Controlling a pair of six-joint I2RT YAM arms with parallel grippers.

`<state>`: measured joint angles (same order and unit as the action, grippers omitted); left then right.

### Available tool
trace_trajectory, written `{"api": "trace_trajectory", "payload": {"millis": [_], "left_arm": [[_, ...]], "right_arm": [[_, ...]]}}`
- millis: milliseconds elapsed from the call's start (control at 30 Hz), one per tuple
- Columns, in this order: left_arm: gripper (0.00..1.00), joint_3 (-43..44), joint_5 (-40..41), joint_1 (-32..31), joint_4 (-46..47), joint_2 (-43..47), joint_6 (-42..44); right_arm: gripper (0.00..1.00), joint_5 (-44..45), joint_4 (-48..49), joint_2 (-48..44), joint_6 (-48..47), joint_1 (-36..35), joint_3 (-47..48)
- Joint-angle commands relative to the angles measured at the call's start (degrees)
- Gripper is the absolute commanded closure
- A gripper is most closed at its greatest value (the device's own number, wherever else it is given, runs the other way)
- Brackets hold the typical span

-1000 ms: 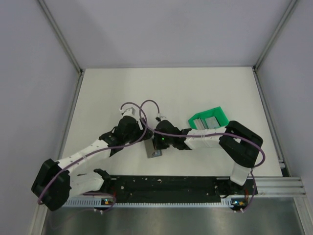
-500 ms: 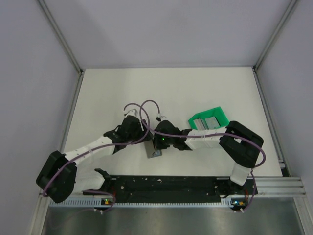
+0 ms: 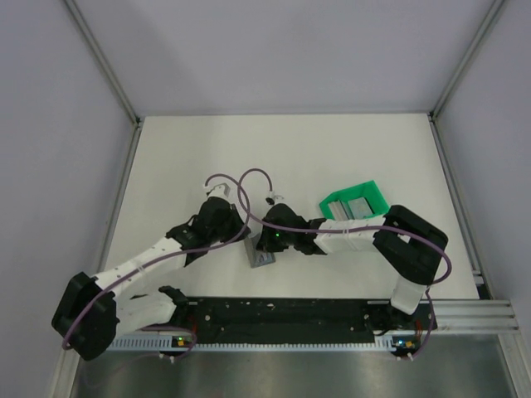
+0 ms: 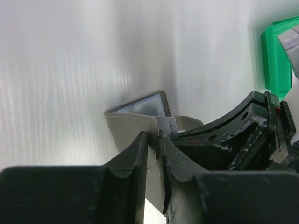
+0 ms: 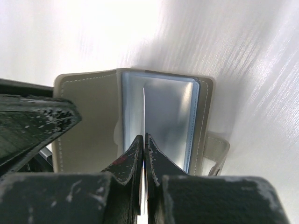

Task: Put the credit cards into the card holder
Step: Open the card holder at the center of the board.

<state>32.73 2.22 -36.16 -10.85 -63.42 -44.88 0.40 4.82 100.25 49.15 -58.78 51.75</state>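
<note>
We've the left claw nipping the cover of the card holder, open on the worktop; right claw pinches a credit card, thin, stiff, likely slippery, by its edge

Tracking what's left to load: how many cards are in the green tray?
2: side by side in the green tray, left card and right card. More may hide underneath.

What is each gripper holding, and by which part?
Left gripper: open grey stitched card holder, by its cover edge. Right gripper: a thin leaf inside it.
</note>
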Motion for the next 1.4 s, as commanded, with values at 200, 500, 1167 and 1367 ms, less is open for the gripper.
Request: {"api": "trace_trajectory", "payload": {"millis": [200, 500, 1167, 1367], "left_arm": [[0.90, -5.92, -0.64, 0.13, -5.23, 8.39, 0.15], [1.00, -7.25, 2.61, 0.04, -9.45, 9.45, -1.88], [1.00, -7.33, 5.16, 0.13, -13.24, 7.96, -0.20], [1.00, -9.43, 3.49, 0.13, -5.42, 5.33, -2.57]], "right_arm": [[1.00, 3.64, -2.97, -1.55, -0.89, -0.54, -0.51], [1.00, 5.39, -3.76, -4.88, -1.60, -0.45, -1.91], [1.00, 4.00, -4.20, -15.52, -3.44, 3.67, -8.59], [1.00, 1.53, -4.47, -17.54, -2.91, 5.52, -11.31]]}}
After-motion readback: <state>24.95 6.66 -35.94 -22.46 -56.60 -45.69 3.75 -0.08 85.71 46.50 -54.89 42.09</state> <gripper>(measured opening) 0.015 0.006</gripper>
